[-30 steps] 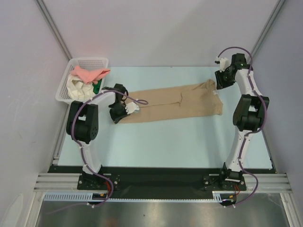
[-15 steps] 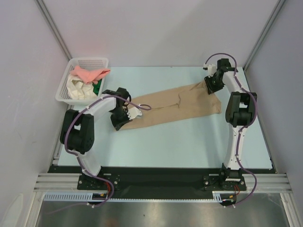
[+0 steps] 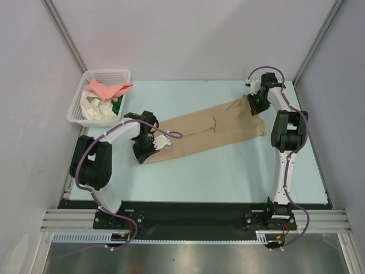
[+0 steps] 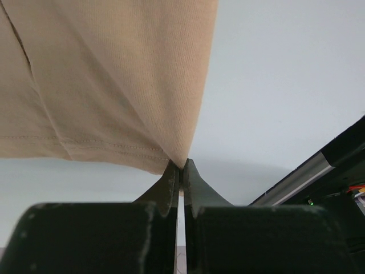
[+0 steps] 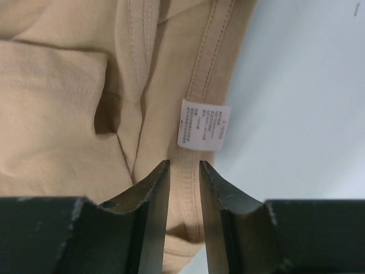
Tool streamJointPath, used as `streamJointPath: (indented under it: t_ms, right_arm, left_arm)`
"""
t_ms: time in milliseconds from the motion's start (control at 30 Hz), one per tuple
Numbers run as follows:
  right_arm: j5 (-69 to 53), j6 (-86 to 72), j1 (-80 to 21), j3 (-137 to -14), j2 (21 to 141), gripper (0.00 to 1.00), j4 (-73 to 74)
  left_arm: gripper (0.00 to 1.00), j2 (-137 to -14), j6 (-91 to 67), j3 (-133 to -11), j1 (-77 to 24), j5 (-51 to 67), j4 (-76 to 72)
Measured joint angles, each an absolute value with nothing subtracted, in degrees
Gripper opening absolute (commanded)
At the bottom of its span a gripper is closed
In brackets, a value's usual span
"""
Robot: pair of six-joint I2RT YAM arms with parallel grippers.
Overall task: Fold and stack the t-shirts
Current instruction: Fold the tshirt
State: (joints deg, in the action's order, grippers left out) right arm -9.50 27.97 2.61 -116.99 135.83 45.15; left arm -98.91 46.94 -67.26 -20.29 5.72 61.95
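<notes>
Top external: I see the shirt (image 3: pixel 211 127) stretched at a slant across the table (image 3: pixel 228 171), between both arms. Left wrist: left claw (image 4: pixel 181 170) pinches its hem corner tight. Right wrist: right claw (image 5: pixel 184 171) is slightly spread, astride the collar (image 5: pixel 208 57) by the label (image 5: pixel 203 124).

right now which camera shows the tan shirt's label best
Right wrist view: the label sits close on the tan shirt, just past the right fingers. Top view is too far to show it; left wrist sees only a hem corner.
</notes>
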Motion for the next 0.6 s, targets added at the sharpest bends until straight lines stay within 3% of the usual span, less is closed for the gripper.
streamJointPath:
  t_ms: [500, 600]
  right_arm:
    - [-4.5, 27.3, 0.3, -131.3, 145.5, 0.27, 46.5]
    - [-3.9, 27.0, 0.1, -138.0, 149.4, 0.21, 46.6]
  left_arm:
    - [0.01, -95.8, 44.7, -67.1, -24.1, 4.7, 64.4]
    - [0.0, -95.8, 43.5, -67.1, -25.7, 5.0, 64.6]
